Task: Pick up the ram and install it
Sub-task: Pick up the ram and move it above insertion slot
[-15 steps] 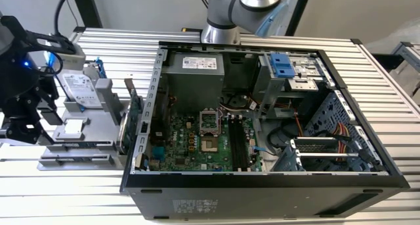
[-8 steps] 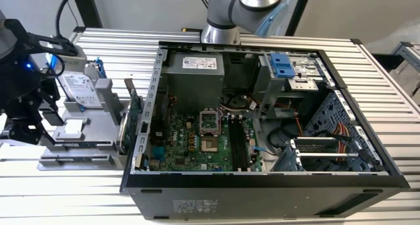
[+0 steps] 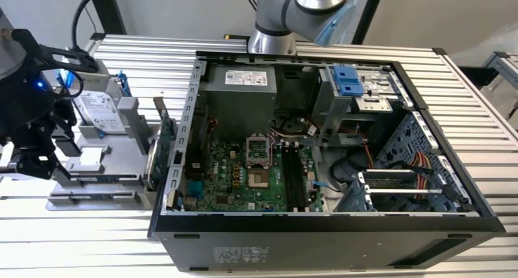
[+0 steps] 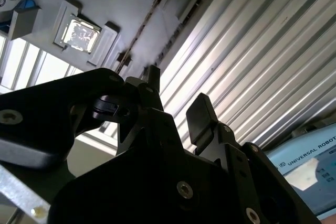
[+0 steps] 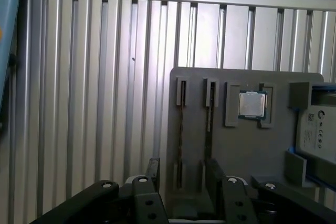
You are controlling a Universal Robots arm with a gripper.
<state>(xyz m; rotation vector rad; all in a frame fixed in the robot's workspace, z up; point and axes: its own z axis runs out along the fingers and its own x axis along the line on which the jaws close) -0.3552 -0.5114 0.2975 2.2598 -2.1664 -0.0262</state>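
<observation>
The ram [image 5: 181, 124] stands on edge as a thin dark strip in a slot of the grey holder plate [image 5: 247, 145]. A second thin strip [image 5: 210, 119] stands in the neighbouring slot. In the second wrist view the ram [image 4: 143, 27] is a narrow brownish line. My gripper [image 5: 184, 171] hovers open over the near end of these slots, with one black finger [image 5: 152, 167] on each side of the first strip and nothing held. The exterior view has the gripper [image 3: 39, 159] at its left, above the holder [image 3: 113, 147]. The motherboard's long black memory slots [image 3: 295, 181] lie inside the open case.
A square processor chip [image 5: 252, 104] sits in a pocket of the holder beside the strips. The silver hard drive [image 3: 101, 111] sits in the holder too, and an upright green expansion card [image 3: 166, 147] stands between holder and computer case [image 3: 324, 226]. The ribbed aluminium table [image 5: 94, 87] surrounds everything.
</observation>
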